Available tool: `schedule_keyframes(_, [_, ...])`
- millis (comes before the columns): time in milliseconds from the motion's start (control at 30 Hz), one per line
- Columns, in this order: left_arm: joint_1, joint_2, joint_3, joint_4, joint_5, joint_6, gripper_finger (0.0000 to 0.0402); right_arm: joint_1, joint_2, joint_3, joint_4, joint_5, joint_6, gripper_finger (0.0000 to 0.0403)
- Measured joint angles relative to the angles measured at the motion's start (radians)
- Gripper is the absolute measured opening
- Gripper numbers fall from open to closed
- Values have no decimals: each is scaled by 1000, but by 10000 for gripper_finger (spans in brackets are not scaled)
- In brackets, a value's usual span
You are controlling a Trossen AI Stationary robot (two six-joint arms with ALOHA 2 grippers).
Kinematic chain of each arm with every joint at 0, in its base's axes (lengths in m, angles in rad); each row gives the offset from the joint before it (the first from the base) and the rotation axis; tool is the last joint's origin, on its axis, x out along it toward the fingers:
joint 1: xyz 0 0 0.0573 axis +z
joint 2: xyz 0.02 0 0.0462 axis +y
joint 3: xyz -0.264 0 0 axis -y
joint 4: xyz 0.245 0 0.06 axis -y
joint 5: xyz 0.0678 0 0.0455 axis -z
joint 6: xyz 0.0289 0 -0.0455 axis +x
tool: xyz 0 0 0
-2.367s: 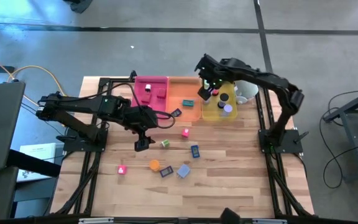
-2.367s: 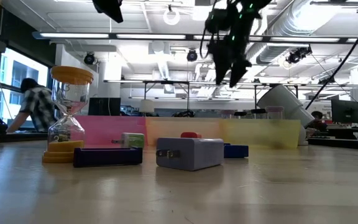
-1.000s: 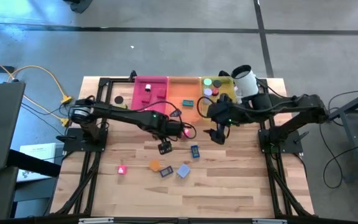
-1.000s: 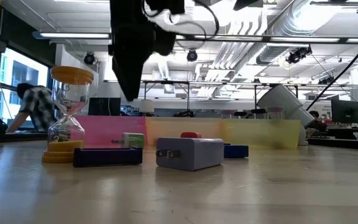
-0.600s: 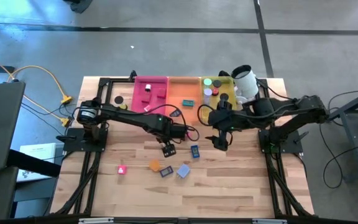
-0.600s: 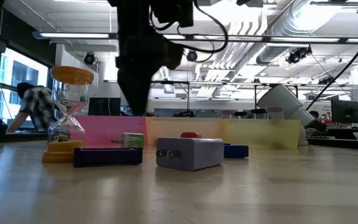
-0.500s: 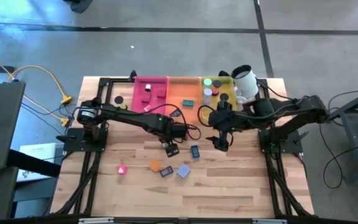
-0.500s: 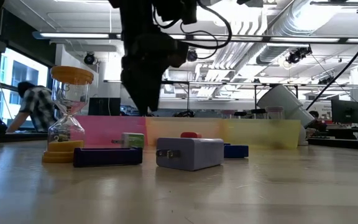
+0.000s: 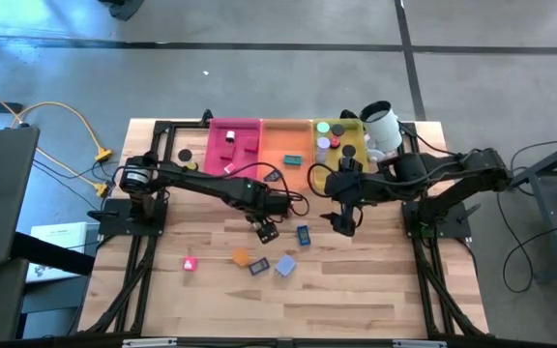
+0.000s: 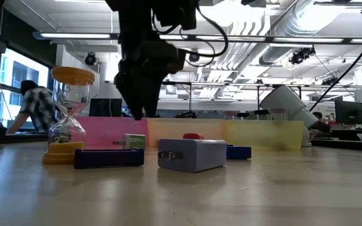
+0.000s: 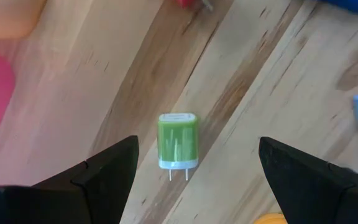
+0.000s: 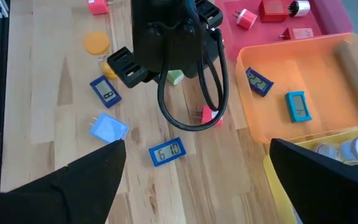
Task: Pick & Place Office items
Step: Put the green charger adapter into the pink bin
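**Left arm lines up over the green plug**

Wooden planks make up the table (image 9: 356, 290), with a bright workshop behind it. The left gripper (image 9: 265, 232) hangs just above the boards with its fingers wide apart and nothing between them; its wrist view shows the green plug (image 11: 178, 139) lying flat between the two fingers, prongs pointing back toward the camera. To do this well, I judge the gripper should come straight down, keep the plug centred, and close across its short sides, clear of the prongs. The right gripper (image 9: 342, 222) waits near the small blue clock (image 12: 167, 150), fingers spread and empty.

At the far edge of the table sit three trays. The pink tray (image 9: 222, 130) holds a few red and pink plugs. The orange tray (image 12: 328, 68) holds two small blue clocks. The yellow tray (image 9: 323, 176) holds several sand timers, and a white cup (image 9: 380, 126) lies beside it. Other pieces remain loose on the boards.
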Motion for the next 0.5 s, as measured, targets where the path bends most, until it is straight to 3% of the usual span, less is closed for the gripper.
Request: schedule_keyframes(500, [0,0,-81,50,-1,3,303,0,0,0,0,-1,36,387])
